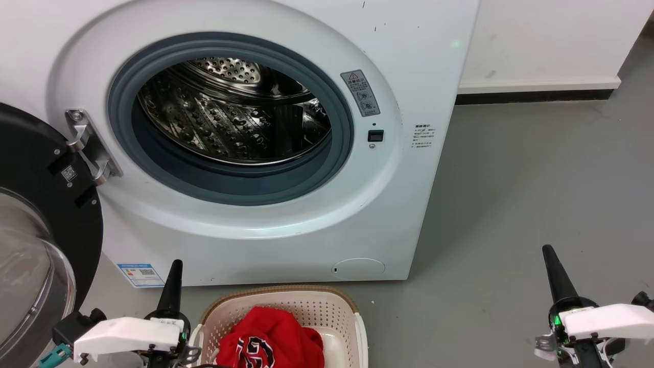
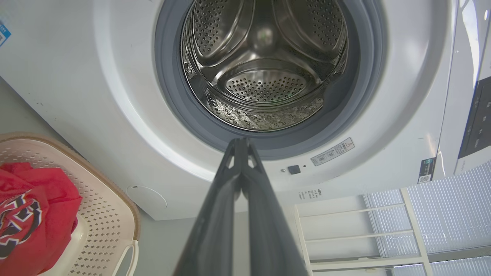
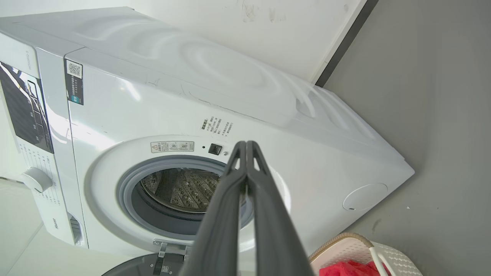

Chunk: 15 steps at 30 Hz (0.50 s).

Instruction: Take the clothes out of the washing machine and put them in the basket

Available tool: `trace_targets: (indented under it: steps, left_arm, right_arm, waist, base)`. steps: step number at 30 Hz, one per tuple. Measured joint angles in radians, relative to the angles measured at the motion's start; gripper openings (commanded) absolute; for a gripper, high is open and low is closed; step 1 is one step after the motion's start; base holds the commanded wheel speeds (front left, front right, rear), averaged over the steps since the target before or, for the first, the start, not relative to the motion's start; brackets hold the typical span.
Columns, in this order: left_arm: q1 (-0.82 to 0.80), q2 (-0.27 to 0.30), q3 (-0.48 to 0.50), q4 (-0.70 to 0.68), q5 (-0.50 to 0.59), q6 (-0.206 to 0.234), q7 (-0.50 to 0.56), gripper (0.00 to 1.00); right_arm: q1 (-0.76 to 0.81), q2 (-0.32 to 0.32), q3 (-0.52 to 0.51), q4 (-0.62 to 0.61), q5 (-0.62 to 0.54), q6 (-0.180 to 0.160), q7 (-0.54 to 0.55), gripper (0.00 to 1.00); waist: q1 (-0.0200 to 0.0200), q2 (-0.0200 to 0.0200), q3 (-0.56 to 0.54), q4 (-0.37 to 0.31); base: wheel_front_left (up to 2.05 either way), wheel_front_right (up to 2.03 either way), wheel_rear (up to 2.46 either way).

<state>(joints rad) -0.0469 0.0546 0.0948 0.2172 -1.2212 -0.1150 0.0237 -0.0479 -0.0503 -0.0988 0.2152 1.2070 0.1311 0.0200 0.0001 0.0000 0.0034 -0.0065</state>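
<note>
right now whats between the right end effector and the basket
Only bare grey floor lies between the right end effector and the basket, as the head view shows.

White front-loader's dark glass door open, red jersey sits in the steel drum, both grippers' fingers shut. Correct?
One error: the perforated steel drum is empty in the left wrist view; the bright red jersey lies in the cream perforated plastic basket. The dark glass door is open, and the left gripper and right gripper are shut.
</note>
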Motion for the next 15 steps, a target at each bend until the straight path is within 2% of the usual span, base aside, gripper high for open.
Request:
trace_targets:
  steps: [15]
  left_arm:
    - [-0.02, -0.001, 0.006, 0.009, -0.132, -0.004, 0.031, 0.0]
  right_arm:
    - [-0.016, 0.0, -0.005, 0.011, 0.136, 0.0, 0.034, 0.0]
  waist:
    - [0.0, 0.0, 0.0, 0.002]
  base:
    - [0.0, 0.0, 0.0]
